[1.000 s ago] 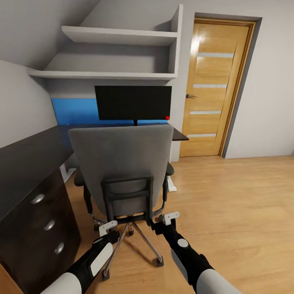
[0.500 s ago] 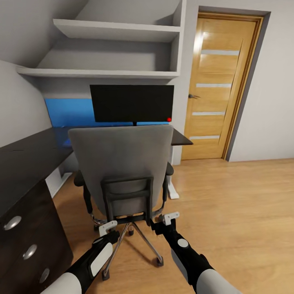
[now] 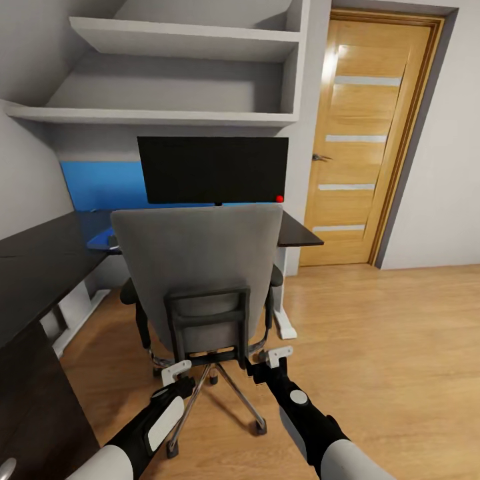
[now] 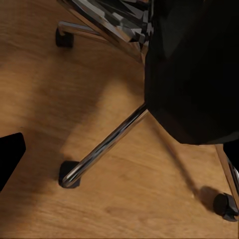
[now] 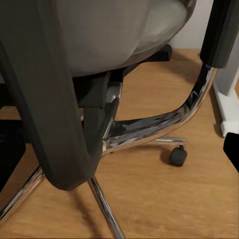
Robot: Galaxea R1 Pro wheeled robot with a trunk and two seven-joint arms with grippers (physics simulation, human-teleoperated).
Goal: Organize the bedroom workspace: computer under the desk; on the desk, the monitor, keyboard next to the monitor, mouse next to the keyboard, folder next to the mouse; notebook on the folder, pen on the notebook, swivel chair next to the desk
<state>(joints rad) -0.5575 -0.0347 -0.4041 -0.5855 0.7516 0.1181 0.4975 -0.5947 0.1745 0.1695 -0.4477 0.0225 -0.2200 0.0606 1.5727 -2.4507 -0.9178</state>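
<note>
The swivel chair [image 3: 197, 260] stands with its grey back toward me, right in front of the desk [image 3: 301, 235]. The black monitor [image 3: 212, 170] stands on the desk behind it, its red dot at the lower right. A flat blue shape [image 3: 100, 240] lies on the desk to the left of the chair back; I cannot tell whether it is the folder. My left gripper [image 3: 177, 375] and right gripper [image 3: 271, 360] sit low behind the chair, at the black frame under its back, both open. The chair's chrome leg [image 4: 104, 147] and seat underside [image 5: 114, 35] fill the space between the fingers [image 5: 233, 149].
The desk's long dark wing [image 3: 33, 273] runs along the left, with a drawer knob [image 3: 5, 467] at the bottom corner. A blue wall panel [image 3: 100, 183] and grey shelves [image 3: 173, 40] are above. A white desk foot [image 3: 285, 327] lies right of the chair. The wooden door [image 3: 370, 140] and open floor [image 3: 387, 360] are at right.
The whole view has moved forward: monitor and desk loom larger, and the drawer unit has slid off the lower left. The chair keeps its place before my grippers, so it has rolled nearer the desk.
</note>
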